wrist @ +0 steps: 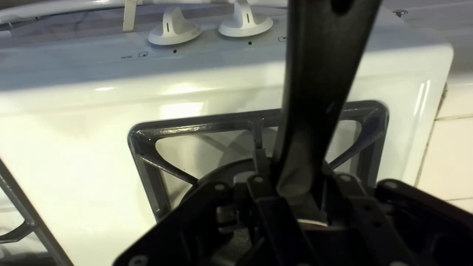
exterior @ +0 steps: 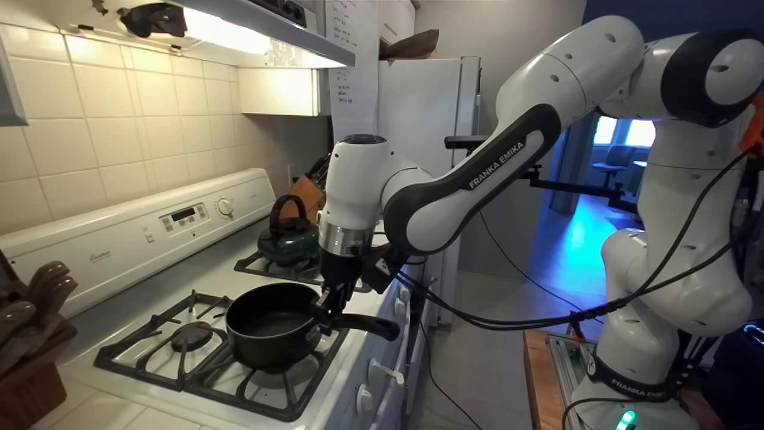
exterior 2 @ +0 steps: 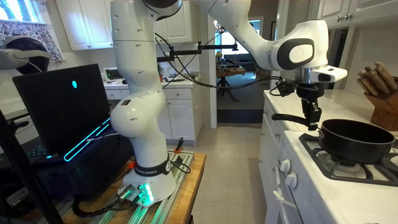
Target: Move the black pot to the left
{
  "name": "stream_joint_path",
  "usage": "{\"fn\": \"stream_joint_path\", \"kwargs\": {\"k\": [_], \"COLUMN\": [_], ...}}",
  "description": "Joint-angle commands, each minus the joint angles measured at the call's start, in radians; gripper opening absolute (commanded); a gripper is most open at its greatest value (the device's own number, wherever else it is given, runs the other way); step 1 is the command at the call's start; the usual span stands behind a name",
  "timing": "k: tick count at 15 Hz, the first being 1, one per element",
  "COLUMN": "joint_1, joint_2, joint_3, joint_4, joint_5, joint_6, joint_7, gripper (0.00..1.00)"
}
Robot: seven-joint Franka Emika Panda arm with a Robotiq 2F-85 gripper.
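A black pot (exterior: 268,345), mouth up, is over the front half of a dark grate (exterior: 182,382) on a white kitchen stove (exterior: 203,275), its long handle (exterior: 368,324) pointing out toward the knobs (wrist: 245,24) along the stove's front. A robot gripper (wrist: 294,165) is clamped on that handle just beside the pot's wall, a finger (wrist: 261,162) on either side in the wrist view; whether the pot's base touches the metal below cannot be told. The back burner (exterior: 191,337) shows next to the pot. On another grate, in an exterior view, a teal kettle (exterior: 286,248) stands with its arched handle up, a knife block (exterior: 305,194) beyond it. A second knife block (exterior 2: 385,109), at the opposite end of the stove, appears in both exterior views. Overhead, a lamp (exterior: 227,30) glows in the range hood (exterior: 292,33), and a white fridge (exterior: 418,107) stands farther back. The robot's white arm (exterior: 352,185) stands on a wooden table (exterior 2: 191,183), a laptop (exterior 2: 59,105) near its base.
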Motion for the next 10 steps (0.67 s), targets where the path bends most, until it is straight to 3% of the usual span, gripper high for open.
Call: {"fn": "stream_joint_path", "kwargs": {"k": [1,2,4,9,10], "joint_1": [0.004,0.004,0.003,0.002,0.001], "joint_2": [0.008,0.008,0.007,0.002,-0.001], "joint_3": [-0.004,-0.004,-0.006,-0.01,-0.01], "joint_4": [0.029,0.028,0.029,0.038,0.038], "joint_5": [0.001,0.0,0.0,0.001,0.004], "joint_6": [-0.031,-0.03,-0.029,-0.025,-0.025], "joint_7": [-0.012,-0.011,-0.011,-0.011,-0.012], "gripper": [0.08,0.52,0.62,0.97,0.99]}}
